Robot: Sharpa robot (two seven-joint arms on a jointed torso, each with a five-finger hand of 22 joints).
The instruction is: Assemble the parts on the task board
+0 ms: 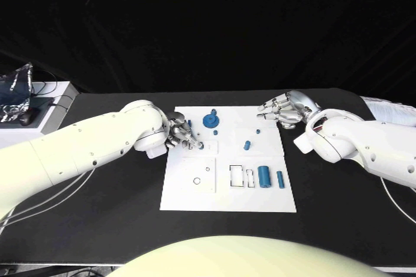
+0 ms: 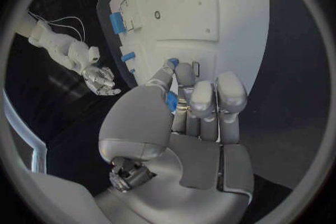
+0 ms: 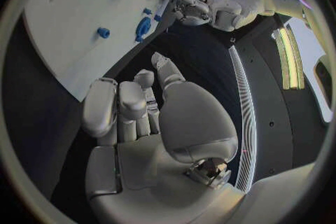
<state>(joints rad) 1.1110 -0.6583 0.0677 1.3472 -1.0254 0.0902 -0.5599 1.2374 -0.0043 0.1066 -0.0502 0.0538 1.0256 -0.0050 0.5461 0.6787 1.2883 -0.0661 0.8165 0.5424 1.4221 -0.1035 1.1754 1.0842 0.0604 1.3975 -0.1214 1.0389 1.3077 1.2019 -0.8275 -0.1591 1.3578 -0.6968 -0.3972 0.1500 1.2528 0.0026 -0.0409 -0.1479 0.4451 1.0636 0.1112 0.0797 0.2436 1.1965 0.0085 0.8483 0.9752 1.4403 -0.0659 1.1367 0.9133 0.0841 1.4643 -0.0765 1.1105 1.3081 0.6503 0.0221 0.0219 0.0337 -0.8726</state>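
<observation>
The white task board [image 1: 186, 196] lies in the middle of the black table. My left hand [image 1: 184, 136] hovers over its upper left part and pinches a small blue part [image 2: 171, 102] between thumb and fingers [image 2: 183, 75]. A blue gear-like piece [image 1: 211, 121] stands near the board's far edge, with small blue pegs [image 1: 247, 145] to its right. A blue cylinder [image 1: 263, 176] and a thin blue bar [image 1: 281, 179] lie at the board's right side. My right hand [image 1: 284, 112] hangs at the board's far right corner, fingers loosely bent and holding nothing. The gear [image 3: 143, 28] appears in the right wrist view.
Rectangular recesses [image 1: 235, 175] and a small round hole [image 1: 198, 181] mark the board's near half. A white unit with a crumpled foil object [image 1: 17, 91] and cables stands off the table's far left corner.
</observation>
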